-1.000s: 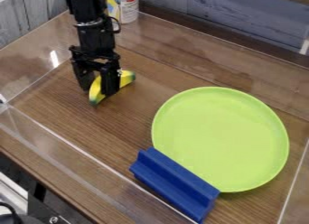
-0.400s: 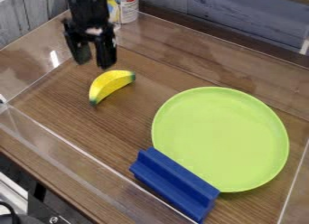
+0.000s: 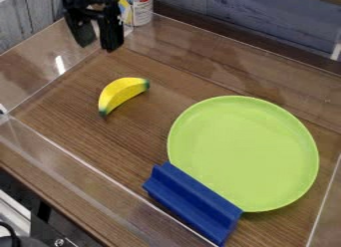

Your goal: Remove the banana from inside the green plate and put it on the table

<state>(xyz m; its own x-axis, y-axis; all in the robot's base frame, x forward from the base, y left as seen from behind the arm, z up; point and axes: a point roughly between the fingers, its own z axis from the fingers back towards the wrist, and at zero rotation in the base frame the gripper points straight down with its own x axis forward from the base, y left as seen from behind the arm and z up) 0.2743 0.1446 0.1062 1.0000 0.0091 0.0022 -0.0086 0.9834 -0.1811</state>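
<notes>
The yellow banana (image 3: 120, 93) lies on the brown table (image 3: 147, 141), to the left of the green plate (image 3: 242, 151), with its dark tip pointing right. Nothing sits in the plate. My gripper (image 3: 98, 34) hangs open above and behind the banana, near the top left of the view. It holds nothing, and clear air separates it from the banana.
A blue rectangular block (image 3: 192, 202) leans on the plate's near rim. Clear acrylic walls (image 3: 34, 67) edge the table. A white and yellow container (image 3: 135, 6) stands at the back, just right of the gripper.
The open gripper stood around the banana a second ago. It has since risen straight up and away, leaving the banana lying on the table.
</notes>
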